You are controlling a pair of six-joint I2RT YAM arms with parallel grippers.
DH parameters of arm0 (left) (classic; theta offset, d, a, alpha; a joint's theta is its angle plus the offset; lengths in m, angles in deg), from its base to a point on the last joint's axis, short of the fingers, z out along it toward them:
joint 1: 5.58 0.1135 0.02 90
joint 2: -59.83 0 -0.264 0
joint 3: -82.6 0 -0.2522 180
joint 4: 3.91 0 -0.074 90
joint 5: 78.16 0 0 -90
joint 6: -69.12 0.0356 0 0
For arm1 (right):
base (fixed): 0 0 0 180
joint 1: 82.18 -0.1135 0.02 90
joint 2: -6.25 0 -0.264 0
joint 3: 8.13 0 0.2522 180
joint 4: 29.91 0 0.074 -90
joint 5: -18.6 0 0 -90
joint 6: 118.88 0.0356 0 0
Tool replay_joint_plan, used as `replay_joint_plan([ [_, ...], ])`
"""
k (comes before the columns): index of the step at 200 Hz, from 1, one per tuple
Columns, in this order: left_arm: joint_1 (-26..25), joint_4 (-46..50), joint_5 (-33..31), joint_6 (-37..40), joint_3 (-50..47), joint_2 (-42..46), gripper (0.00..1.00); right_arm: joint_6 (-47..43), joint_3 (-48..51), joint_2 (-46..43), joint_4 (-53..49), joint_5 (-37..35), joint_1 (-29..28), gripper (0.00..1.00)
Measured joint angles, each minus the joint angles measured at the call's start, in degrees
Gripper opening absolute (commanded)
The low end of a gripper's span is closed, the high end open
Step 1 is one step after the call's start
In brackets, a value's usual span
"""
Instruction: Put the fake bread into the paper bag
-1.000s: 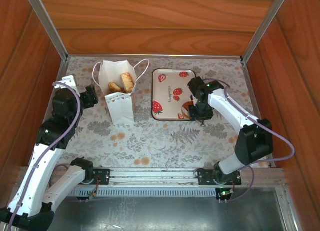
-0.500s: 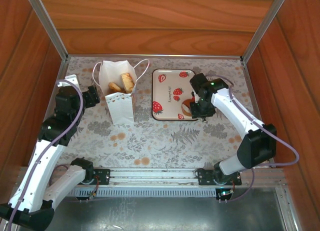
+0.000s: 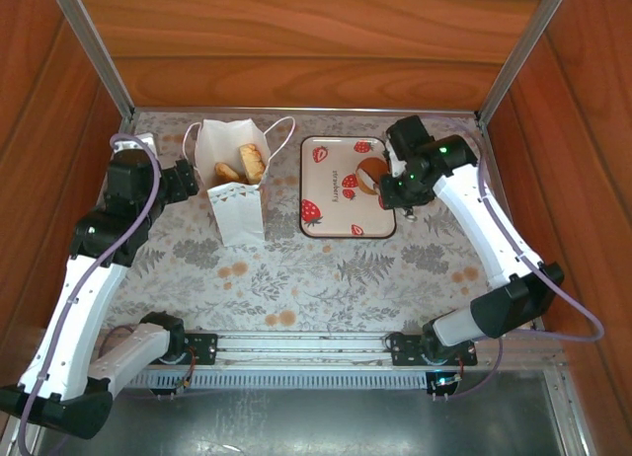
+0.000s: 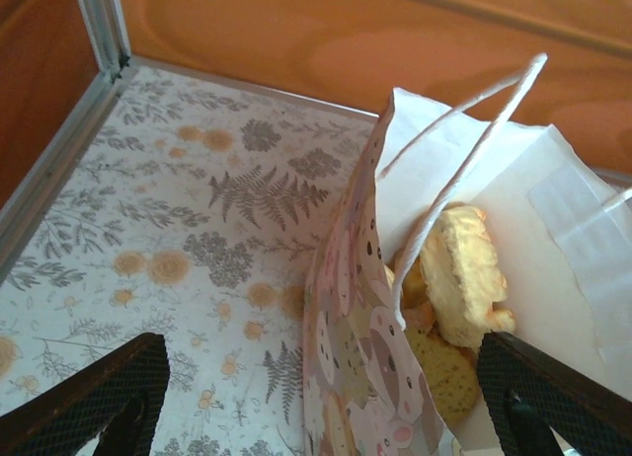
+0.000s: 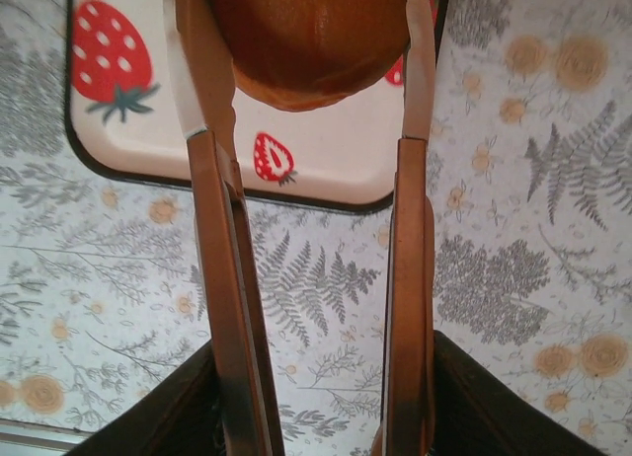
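Observation:
The white paper bag (image 3: 237,204) stands upright at the back left with several pieces of fake bread (image 3: 253,160) inside. In the left wrist view the bag's patterned wall (image 4: 365,308) rises between the wide-apart fingers of my left gripper (image 4: 326,407), which is open, and pale golden pastries (image 4: 464,278) lie inside. My right gripper (image 3: 403,188) is shut on the metal tongs (image 5: 219,278). The tongs pinch a round brown bun (image 5: 306,41) above the right part of the strawberry tray (image 3: 331,194). That bun (image 3: 372,172) hangs off the tray surface.
Wooden walls and metal corner posts (image 3: 94,51) close in the back and both sides. The floral tablecloth (image 3: 326,278) covers the table between the arms' bases and the tray. Cord handles (image 4: 474,140) arch over the bag's mouth.
The right arm has lifted the bun in the tongs from the tray's near right corner and carried it farther back. The left gripper has shifted slightly toward the back beside the bag.

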Motion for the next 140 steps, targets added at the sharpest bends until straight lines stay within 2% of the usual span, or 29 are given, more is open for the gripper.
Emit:
replay_joint_plan([
  [60, 1.6, 3.8, 2.6, 0.0, 2.8, -3.2, 0.88, -1.2, -13.1, 0.5, -2.6, 0.0, -1.8, 0.48],
  [140, 2.2, 5.9, 6.7, -0.4, 3.1, -6.6, 0.86, -3.7, -35.1, 10.7, -5.8, -2.3, -10.7, 0.48],
])
